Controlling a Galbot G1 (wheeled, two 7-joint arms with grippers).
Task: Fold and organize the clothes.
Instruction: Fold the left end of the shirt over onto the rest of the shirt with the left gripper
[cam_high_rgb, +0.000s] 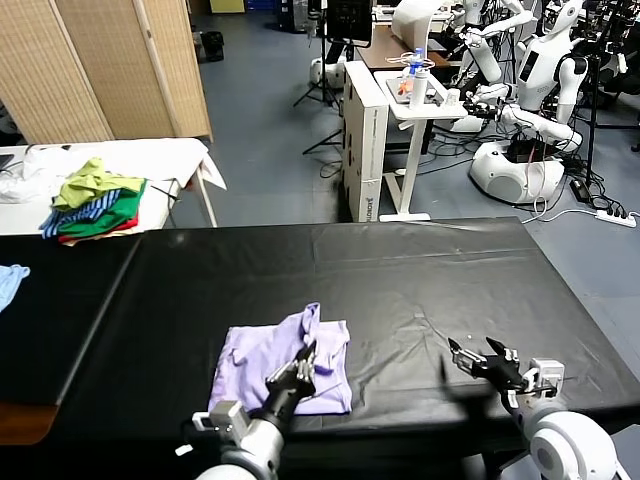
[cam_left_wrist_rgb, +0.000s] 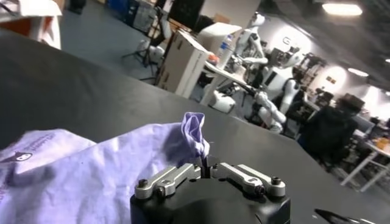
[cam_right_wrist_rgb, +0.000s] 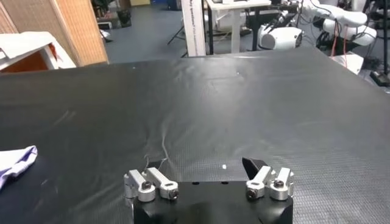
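The clothes, one pale lavender T-shirt (cam_high_rgb: 255, 360), lie partly folded near the front edge of the black table (cam_high_rgb: 420, 270), left of centre. My left gripper (cam_high_rgb: 303, 362) sits over the shirt's right part, shut on a pinch of its fabric. In the left wrist view the cloth (cam_left_wrist_rgb: 91, 176) rises to a small peak just ahead of the left gripper (cam_left_wrist_rgb: 205, 167). My right gripper (cam_high_rgb: 478, 358) hovers open over bare table at the front right, with nothing between its fingers. In the right wrist view the right gripper (cam_right_wrist_rgb: 203, 164) faces bare table, with a corner of the shirt (cam_right_wrist_rgb: 15, 161) far to one side.
A pile of green, yellow and striped garments (cam_high_rgb: 95, 200) lies on a white table at the back left. A light blue cloth (cam_high_rgb: 8, 280) shows at the left edge. Beyond the table stand a white cart (cam_high_rgb: 415, 90) and other robots (cam_high_rgb: 530, 100).
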